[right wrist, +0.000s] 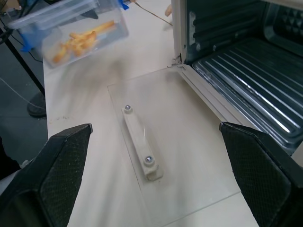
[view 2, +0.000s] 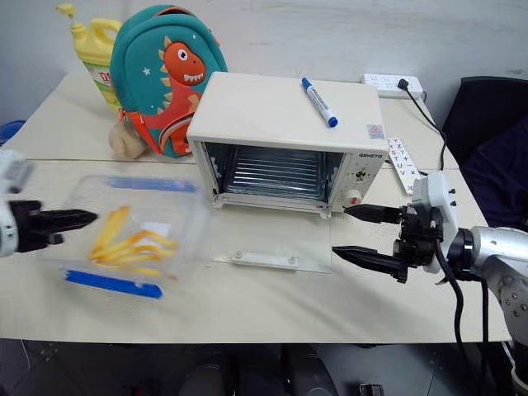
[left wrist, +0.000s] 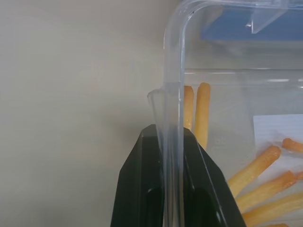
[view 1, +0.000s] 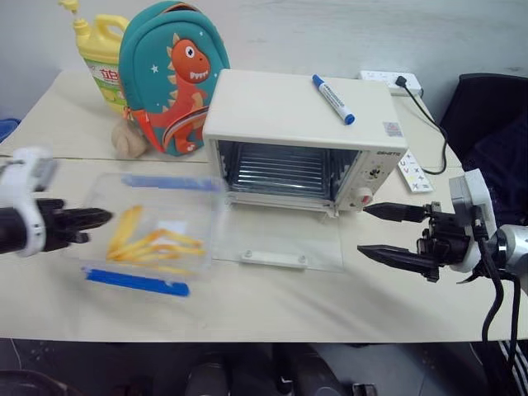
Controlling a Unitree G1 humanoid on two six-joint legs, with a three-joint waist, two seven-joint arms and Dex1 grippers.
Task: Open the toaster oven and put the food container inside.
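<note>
The toaster oven (view 1: 297,140), at upper centre, already has its glass door folded flat onto the surface (view 1: 272,305). The left pincer (view 1: 87,219) is clamped on the rim of the food container (view 1: 153,239) at lower left, apparently raised off the surface; the right pincer (view 1: 388,233) gapes empty at right. Sliding it onto the rack remains.

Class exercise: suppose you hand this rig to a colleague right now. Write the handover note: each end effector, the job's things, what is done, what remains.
Left end effector: shut on the food container's rim, at its left end.
Right end effector: open, empty, right of the toaster oven's door.
Toaster oven: door fully down, flat on the table, rack bare.
Done: oven opened, container gripped.
Left: move the container right, slide it onto the rack.
</note>
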